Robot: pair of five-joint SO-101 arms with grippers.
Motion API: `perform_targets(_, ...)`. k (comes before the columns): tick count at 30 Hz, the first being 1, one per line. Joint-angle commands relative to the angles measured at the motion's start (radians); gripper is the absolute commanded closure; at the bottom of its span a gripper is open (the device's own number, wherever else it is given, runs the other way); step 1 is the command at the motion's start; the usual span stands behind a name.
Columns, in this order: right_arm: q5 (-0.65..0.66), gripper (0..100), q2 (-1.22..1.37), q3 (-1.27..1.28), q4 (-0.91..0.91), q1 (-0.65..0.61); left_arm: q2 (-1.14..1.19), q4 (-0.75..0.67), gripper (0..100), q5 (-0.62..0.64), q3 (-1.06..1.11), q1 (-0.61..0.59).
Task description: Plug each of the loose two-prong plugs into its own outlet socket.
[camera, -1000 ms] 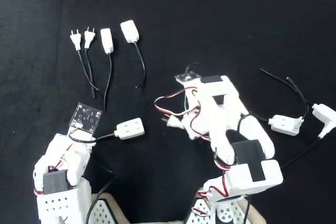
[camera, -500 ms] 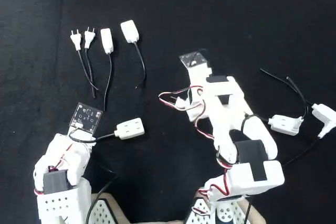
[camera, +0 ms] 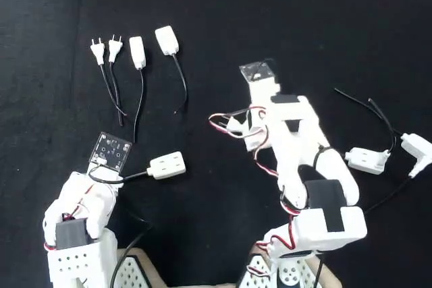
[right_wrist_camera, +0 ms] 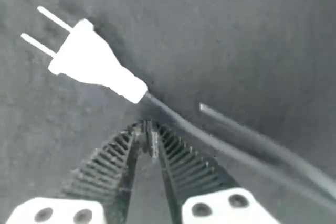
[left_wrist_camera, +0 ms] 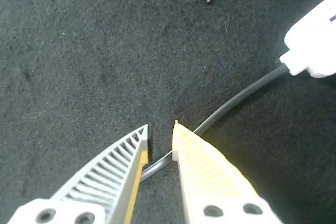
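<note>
My right gripper (right_wrist_camera: 148, 127) is shut on the black cord just behind a white two-prong plug (right_wrist_camera: 92, 61). The plug sticks out past the fingertips with its prongs pointing away. In the high view that plug (camera: 236, 125) peeks out beside the right arm (camera: 290, 133) at mid-table. My left gripper (left_wrist_camera: 160, 127) is nearly shut, low over the cloth. Its fingertips straddle the black cord (left_wrist_camera: 231, 106) of a white outlet socket (left_wrist_camera: 315, 45). That socket (camera: 167, 164) lies just right of the left arm (camera: 88, 200).
Two loose plugs (camera: 98, 50) (camera: 115, 46) and two white outlet sockets (camera: 137, 52) (camera: 166, 40) lie in a row at the back left with cords trailing. At the right edge are two more sockets, each with a plug (camera: 416, 148) in it. A loose cord end (right_wrist_camera: 202, 107) lies near the right gripper.
The right arm has stretched toward the far side of the table, and the plug went with it. The left arm has kept still.
</note>
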Motion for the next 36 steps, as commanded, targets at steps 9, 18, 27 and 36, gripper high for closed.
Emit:
perform_targets(9, -0.546, 98.6, -0.131, -0.076, 0.066, -0.055, -0.003, 0.003, 91, -0.005, -0.004, 0.008)
perform_targets(18, -0.927, 76.1, -0.131, 0.027, -0.132, -0.14, -0.003, 0.003, 91, -0.005, -0.004, 0.008)
perform_targets(27, -1.094, 59.0, -0.133, 0.085, -0.233, -0.141, -0.003, 0.003, 91, -0.005, -0.004, 0.008)
perform_targets(36, -1.281, 60.9, -0.131, 0.114, -0.325, -0.209, -0.003, 0.003, 91, -0.005, -0.004, 0.008)
